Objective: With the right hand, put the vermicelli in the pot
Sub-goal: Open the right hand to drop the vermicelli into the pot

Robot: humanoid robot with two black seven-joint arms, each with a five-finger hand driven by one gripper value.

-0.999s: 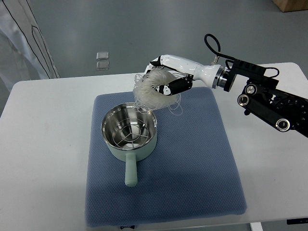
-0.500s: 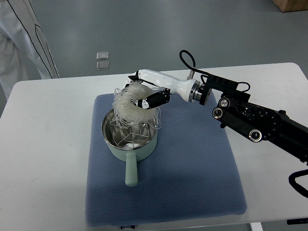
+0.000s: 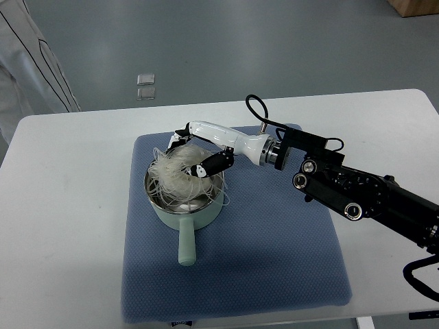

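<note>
Right hand [image 3: 203,152]: glossy white shell, black fingers.
Wrist: silver ring, looping black cable.
Forearm: black, round silver screws.

It looked like a robotics lab: a plain white counter [image 3: 62,205] with a blue mat [image 3: 274,260] under the robot hand [image 3: 195,154], bare grey floor [image 3: 274,48] beyond it.

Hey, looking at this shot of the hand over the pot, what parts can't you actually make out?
Top view only:
- Inside of the pot: mostly covered by the vermicelli.
- Right hand: its fingertips are buried in the strands, so whether the grip has loosened is unclear.
- Person: cut off by the left and top edges.
- Two small clear objects on the floor: too small to identify.
</note>
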